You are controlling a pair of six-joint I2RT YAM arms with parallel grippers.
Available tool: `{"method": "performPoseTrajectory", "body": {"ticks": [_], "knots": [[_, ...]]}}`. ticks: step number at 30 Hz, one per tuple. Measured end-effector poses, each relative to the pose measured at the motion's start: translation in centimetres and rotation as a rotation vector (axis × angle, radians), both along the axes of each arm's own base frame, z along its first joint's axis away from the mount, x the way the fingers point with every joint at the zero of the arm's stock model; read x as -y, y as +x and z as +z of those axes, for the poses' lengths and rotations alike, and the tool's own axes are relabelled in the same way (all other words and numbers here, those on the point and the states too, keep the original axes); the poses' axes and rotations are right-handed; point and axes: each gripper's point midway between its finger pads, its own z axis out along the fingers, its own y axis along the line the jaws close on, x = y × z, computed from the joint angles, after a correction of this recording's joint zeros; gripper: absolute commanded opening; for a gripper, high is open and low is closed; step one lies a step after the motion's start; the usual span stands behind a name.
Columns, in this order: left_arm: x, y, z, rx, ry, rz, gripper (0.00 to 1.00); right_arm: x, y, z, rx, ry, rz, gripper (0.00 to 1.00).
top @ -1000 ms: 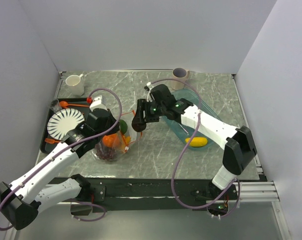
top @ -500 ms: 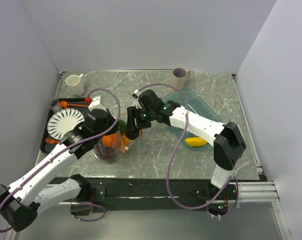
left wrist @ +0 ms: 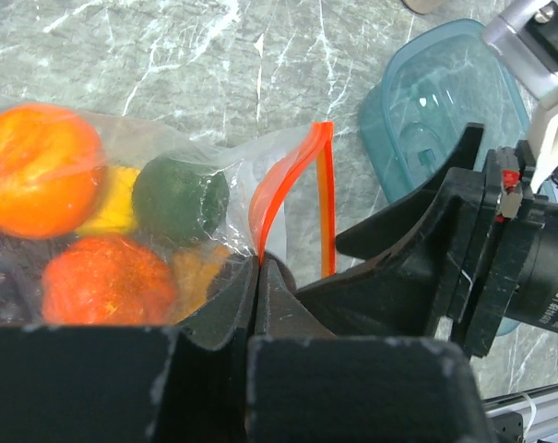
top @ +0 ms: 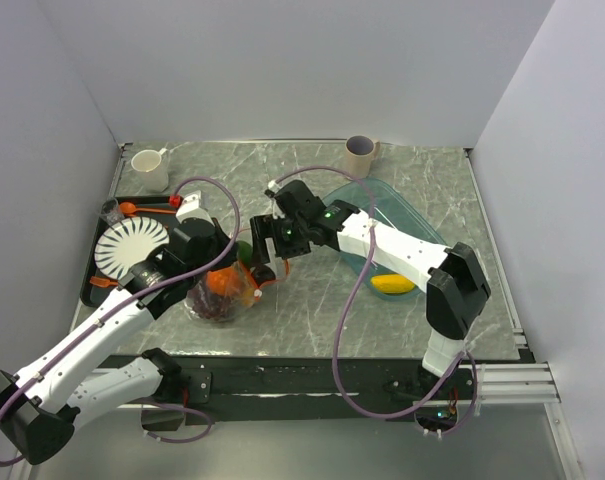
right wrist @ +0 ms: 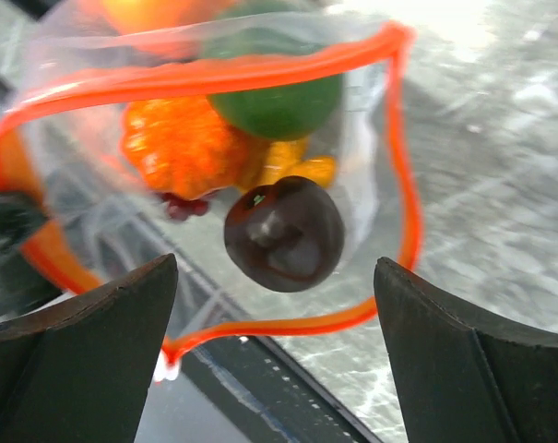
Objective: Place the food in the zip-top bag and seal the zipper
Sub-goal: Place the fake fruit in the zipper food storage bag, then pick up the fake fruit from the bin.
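Right gripper (right wrist: 274, 277) spread wide, touching nothing | plum (right wrist: 283, 233) loose between its fingers, inside bag (right wrist: 76, 120) mouth | other fruit (right wrist: 186, 143) beyond plum | left gripper (left wrist: 260, 277) clamped on bag rim at zipper (left wrist: 326, 198)

"DAMIAO" on black motor housing (left wrist: 540, 269)

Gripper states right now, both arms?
Left gripper: shut, pinching the bag at its mouth.
Right gripper: open, holding nothing.
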Motion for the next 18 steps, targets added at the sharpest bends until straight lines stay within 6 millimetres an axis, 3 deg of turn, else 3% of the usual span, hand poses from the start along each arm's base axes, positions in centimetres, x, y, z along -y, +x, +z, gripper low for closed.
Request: {"method": "performPoseTrajectory", "body": {"ticks": [4, 8, 13, 18], "knots": [[0.0, 0.0, 0.0, 0.000, 0.000, 0.001, 0.01, 1.9, 1.0, 0.1, 0.051, -0.068, -0.069, 0.99], [0.0, 0.0, 0.1, 0.001, -0.001, 0.001, 0.01, 5.2, 2.3, 2.2, 0.129, -0.084, -0.169, 1.00], [-0.1, -0.1, 0.2, 0.004, -0.004, 0.002, 0.01, 12.0, 4.8, 4.9, 0.207, -0.077, -0.369, 1.00], [-0.1, -0.1, 0.2, 0.004, -0.004, 0.002, 0.01, 19.8, 6.8, 3.8, 0.213, -0.157, -0.623, 1.00]]}}
